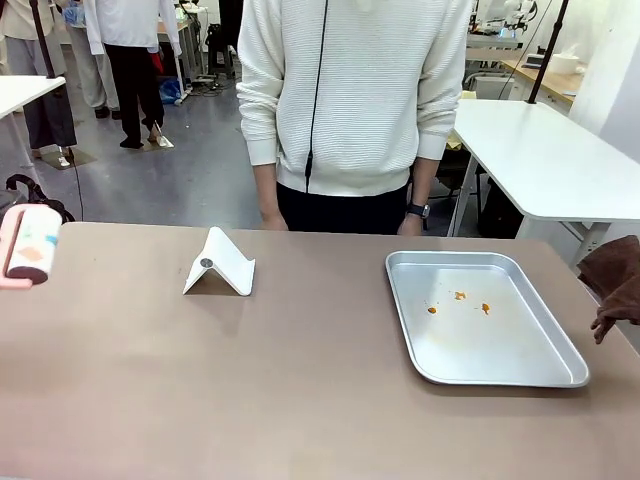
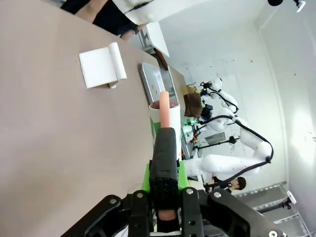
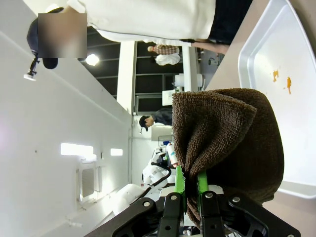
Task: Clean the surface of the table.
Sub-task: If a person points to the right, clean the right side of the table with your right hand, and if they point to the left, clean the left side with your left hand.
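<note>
- A wide taupe-brown table [image 1: 250, 400] stretches across the front view. It runs from the near edge to a person [image 1: 355, 100] in a white sweater, who stands at its far side.
- The left gripper [image 2: 164, 180] is clamped tight on the black handle of a pink lint roller [image 2: 167, 116].
- In the front view the roller appears at the table's left edge, towards the far corner. It is held up clear of the top.
- In the left wrist view the tabletop lies along one side of that gripper.
- The right gripper [image 3: 190, 185] is pinched closed on a brown cloth [image 3: 222, 138]. In the front view the cloth hangs at the table's right edge.
- A metal tray [image 1: 520, 372] rests on the right half of the table, near the cloth. It holds a few orange specks [image 1: 460, 296].
- A white folded stand [image 1: 220, 265] sits on the table left of the middle, apart from the roller and the tray.
</note>
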Available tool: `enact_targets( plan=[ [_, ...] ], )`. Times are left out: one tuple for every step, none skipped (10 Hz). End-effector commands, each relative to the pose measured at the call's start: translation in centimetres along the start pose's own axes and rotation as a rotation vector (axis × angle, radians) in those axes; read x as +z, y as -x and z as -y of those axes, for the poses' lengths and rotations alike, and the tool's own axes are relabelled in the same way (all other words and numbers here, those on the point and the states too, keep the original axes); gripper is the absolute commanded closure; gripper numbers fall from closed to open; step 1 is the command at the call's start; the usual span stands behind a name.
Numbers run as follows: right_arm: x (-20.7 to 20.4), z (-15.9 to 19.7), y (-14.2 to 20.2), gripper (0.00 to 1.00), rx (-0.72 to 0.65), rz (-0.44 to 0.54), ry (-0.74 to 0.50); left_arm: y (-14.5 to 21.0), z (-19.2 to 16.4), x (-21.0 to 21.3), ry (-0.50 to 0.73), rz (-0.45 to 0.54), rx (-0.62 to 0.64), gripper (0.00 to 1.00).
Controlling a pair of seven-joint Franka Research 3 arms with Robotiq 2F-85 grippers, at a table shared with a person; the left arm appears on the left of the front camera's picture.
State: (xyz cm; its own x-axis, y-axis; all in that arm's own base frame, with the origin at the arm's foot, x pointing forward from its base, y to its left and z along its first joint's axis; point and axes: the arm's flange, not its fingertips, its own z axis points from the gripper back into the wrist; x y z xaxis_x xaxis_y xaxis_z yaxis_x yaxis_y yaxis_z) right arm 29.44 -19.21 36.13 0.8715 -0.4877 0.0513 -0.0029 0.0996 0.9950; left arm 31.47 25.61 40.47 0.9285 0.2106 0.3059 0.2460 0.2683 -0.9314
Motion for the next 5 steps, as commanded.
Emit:
enact_targets(
  plan=[
    [0.2, -0.5, 0.2, 1.00, -0.001, -0.009, 0.004, -1.1, -1.6, -0.3, 0.050, -0.057, 0.051, 0.79],
    [0.2, -0.5, 0.2, 1.00, -0.001, -0.009, 0.004, 0.0, 0.0, 0.0, 0.000, 0.000, 0.000, 0.79],
    [0.2, -0.5, 0.2, 1.00, -0.001, -0.009, 0.004, 0.0, 0.0, 0.0, 0.000, 0.000, 0.000, 0.79],
    [0.2, -0.5, 0.2, 1.00, -0.001, -0.009, 0.004, 0.0, 0.0, 0.0, 0.000, 0.000, 0.000, 0.79],
    [0.2, -0.5, 0.2, 1.00, -0.001, -0.009, 0.004, 0.0, 0.0, 0.0, 0.000, 0.000, 0.000, 0.79]
  ],
)
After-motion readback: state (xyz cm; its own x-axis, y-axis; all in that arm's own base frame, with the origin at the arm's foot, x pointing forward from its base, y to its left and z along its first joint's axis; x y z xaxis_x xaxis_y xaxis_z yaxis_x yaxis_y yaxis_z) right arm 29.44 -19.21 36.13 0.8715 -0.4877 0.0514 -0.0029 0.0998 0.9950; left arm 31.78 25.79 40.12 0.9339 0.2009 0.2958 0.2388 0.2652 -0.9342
